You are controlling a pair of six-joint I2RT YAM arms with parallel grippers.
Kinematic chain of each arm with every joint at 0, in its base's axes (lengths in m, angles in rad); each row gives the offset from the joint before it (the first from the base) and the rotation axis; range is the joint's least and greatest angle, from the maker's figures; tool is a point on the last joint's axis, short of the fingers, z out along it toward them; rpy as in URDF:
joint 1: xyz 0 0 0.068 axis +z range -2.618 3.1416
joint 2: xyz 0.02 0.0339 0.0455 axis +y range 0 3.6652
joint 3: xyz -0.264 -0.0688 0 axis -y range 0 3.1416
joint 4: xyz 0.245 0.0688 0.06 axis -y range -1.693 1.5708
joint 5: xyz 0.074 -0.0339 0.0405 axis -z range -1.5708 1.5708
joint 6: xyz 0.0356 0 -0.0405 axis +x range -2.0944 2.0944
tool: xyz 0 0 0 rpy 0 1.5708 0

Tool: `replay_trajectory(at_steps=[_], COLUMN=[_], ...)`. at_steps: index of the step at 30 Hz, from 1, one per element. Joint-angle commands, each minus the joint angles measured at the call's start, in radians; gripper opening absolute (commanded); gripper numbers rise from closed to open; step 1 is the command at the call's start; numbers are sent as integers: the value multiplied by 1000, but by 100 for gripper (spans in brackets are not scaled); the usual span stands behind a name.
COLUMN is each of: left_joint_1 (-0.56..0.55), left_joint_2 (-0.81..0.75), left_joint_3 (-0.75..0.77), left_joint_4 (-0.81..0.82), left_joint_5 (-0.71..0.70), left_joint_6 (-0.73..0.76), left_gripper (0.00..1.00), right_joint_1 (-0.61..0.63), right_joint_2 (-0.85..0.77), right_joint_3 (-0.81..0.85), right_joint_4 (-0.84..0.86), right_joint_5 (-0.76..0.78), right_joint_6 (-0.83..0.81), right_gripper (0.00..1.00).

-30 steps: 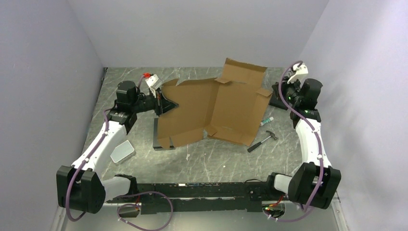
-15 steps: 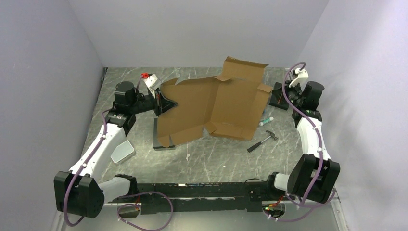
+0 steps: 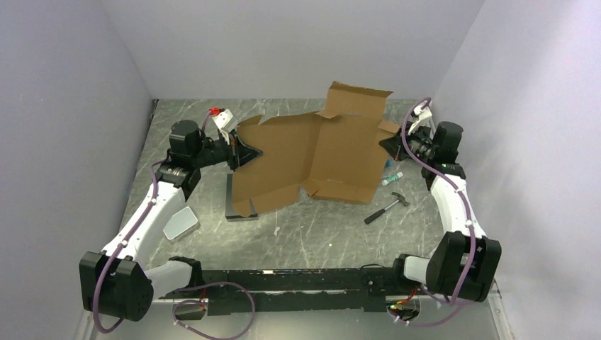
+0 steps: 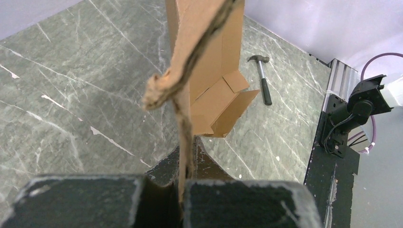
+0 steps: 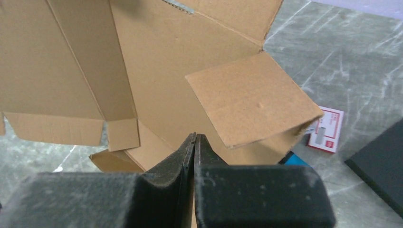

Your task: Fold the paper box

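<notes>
Paper box unfolded and lifted at a tilt over the middle of the grey marbled table, one far flap standing up, near flaps hanging toward the surface. Pinched at its left edge by left gripper, fingers clamped on the cardboard's thickness; met at its right edge by right gripper, fingertips pressed together just under a side flap, nothing clearly caught between. Noted by the box's near right corner: marker, hammer; grey tin beside left arm.
</notes>
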Motion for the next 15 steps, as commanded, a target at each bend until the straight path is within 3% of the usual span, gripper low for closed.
replay_trajectory(at_steps=[1, 6, 10, 15], left_joint_1=[-5, -7, -10, -19], left_joint_2=[-11, -26, -28, -29], left_joint_3=[6, 1, 1, 0], left_joint_4=[49, 48, 52, 50], left_joint_5=[-9, -19, -12, -3], left_joint_6=[32, 35, 31, 32], left_gripper=[0, 0, 0, 0], right_joint_1=[-51, -149, -155, -146], right_joint_2=[-65, -86, -68, 33], right_joint_3=[17, 0, -49, -66], right_joint_4=[-9, 15, 125, 213], right_joint_5=[-5, 105, 235, 265], right_joint_6=[-90, -64, 27, 116], right_gripper=[6, 7, 8, 8])
